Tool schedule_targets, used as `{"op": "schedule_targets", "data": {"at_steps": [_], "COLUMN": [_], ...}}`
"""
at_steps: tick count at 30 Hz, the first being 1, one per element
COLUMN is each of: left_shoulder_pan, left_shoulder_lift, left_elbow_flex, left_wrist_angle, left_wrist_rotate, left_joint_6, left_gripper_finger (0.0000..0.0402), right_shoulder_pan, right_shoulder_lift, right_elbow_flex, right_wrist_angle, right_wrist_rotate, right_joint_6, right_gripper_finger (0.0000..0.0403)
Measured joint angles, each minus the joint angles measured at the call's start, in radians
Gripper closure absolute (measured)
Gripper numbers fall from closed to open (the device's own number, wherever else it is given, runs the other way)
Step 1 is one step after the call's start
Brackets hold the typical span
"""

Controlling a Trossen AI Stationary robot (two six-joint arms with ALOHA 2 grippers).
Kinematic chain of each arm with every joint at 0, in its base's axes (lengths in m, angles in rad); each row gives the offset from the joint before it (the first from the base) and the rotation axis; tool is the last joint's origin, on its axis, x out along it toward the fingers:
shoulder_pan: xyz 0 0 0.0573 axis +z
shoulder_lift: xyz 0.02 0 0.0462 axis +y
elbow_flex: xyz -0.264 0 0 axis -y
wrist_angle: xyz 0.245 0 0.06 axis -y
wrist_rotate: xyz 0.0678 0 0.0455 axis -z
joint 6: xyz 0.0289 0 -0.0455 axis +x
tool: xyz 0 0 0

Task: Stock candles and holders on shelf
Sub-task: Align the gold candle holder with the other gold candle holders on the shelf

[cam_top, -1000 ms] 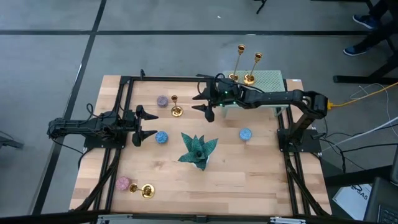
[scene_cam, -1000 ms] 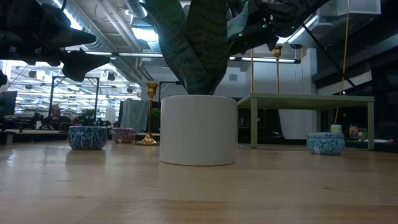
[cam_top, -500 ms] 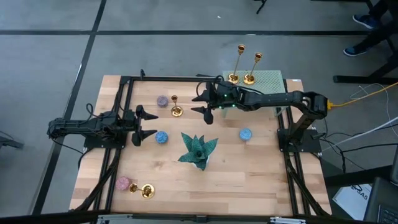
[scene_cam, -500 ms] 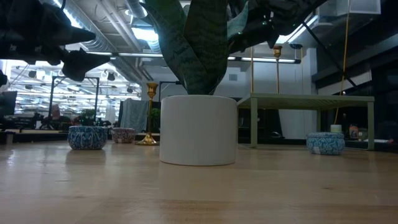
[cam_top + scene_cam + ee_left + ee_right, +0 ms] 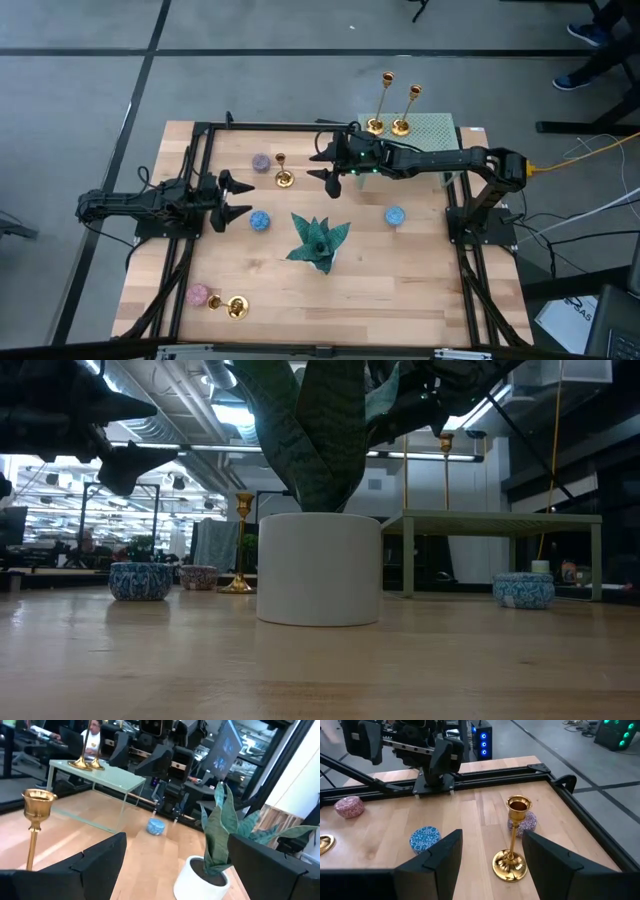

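Note:
One gold holder [image 5: 284, 178] stands upright on its base at the table's far left, with the mauve-grey candle [image 5: 261, 162] beside it. My right gripper [image 5: 320, 166] is open just right of that holder, which shows ahead of its fingers in the right wrist view [image 5: 512, 840]. My left gripper [image 5: 238, 198] is open and empty, near a blue candle [image 5: 260, 220]. Two holders [image 5: 376, 125] [image 5: 401, 126] stand on the pale green shelf [image 5: 435, 130]. A second blue candle [image 5: 394, 215] lies right of centre. The pink candle [image 5: 198, 294] and a holder lying on its side [image 5: 232, 306] are near the front left.
A teal spiky plant in a white pot [image 5: 318, 240] stands mid-table between the two blue candles and fills the middle of the low view [image 5: 320, 570]. Black frame rails [image 5: 205, 150] run along the table's left, far and right sides.
My right gripper has stayed where it was, just right of the standing holder, still open. My left gripper has turned slightly about its own axis and stays where it was. No object has moved.

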Motion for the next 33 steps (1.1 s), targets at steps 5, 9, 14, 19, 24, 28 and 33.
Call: {"op": "schedule_targets", "data": {"at_steps": [5,9,14,19,24,28,33], "left_shoulder_pan": [0.000,0.000,0.000,0.000,0.000,-0.021,-0.083], "left_shoulder_lift": [0.000,0.000,0.000,0.015,0.068,0.122,0.188], "left_elbow_flex": [0.000,0.000,0.000,0.035,0.068,0.099,0.168], "left_wrist_angle": [0.009,0.009,0.023,-0.002,-0.011,-0.016,-0.090], "left_wrist_rotate": [0.047,0.078,0.105,0.253,0.367,0.470,0.483], "left_joint_6": [0.005,0.001,0.100,0.181,0.188,0.257,0.339], "left_gripper_finger": [0.0056,0.0056,0.0056,0.0056,0.0056,0.0056,0.0066], "right_shoulder_pan": [0.000,0.000,0.000,0.000,0.000,0.000,0.000], "right_shoulder_lift": [0.000,0.000,0.000,0.000,0.000,0.000,0.000], "right_elbow_flex": [0.000,0.000,0.000,0.000,0.000,0.000,0.000], "right_wrist_angle": [0.000,0.000,0.000,0.000,-0.001,-0.001,-0.001], "right_wrist_rotate": [0.000,0.000,0.000,0.016,0.046,0.045,0.044], "right_joint_6": [0.022,0.045,0.045,0.045,0.045,0.045,0.045], "right_gripper_finger": [0.0193,0.0193,0.0193,0.0193,0.0193,0.0193,0.0193]}}
